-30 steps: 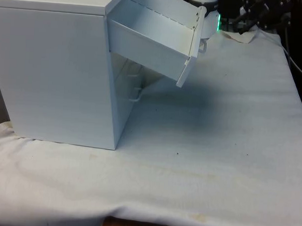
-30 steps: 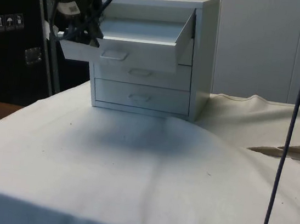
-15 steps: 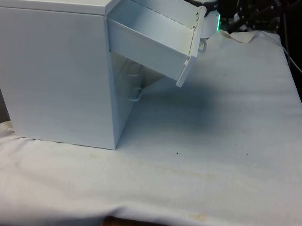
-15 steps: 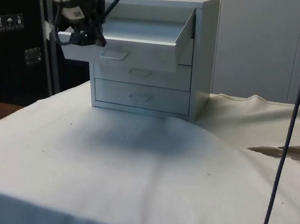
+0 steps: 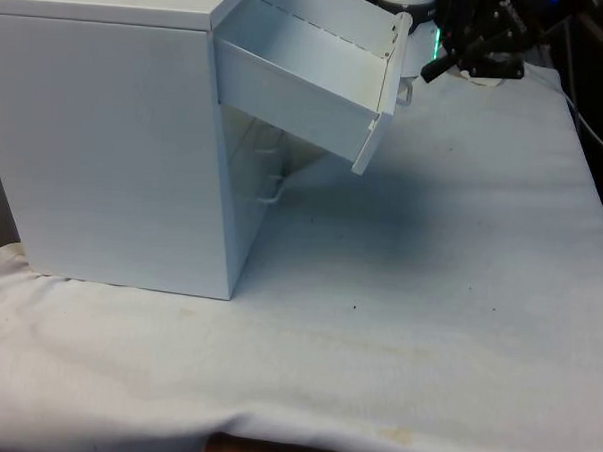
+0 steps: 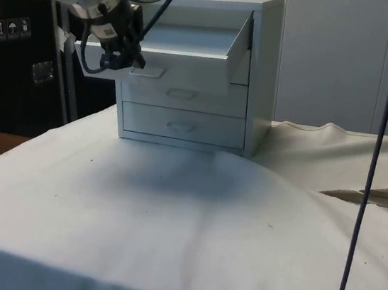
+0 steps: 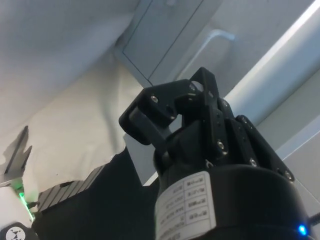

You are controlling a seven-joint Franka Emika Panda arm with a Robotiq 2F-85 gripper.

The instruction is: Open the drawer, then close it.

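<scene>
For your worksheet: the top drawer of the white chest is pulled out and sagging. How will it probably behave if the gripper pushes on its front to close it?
The top drawer droops at the front, so it may bind rather than slide straight. Its thin walls look light and stiff. The chest looks broad, unlikely to tip.

Front, side views share chest (image 5: 115, 138); wrist close behind pincer (image 7: 170, 115).

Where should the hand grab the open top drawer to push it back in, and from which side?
Probably best by the small handle on the top drawer front, coming straight at that front face. The drawer hangs pulled far out and tipped downward, so a level push on the handle or the front panel should slide it into the chest. The hand is beside the handle.
</scene>
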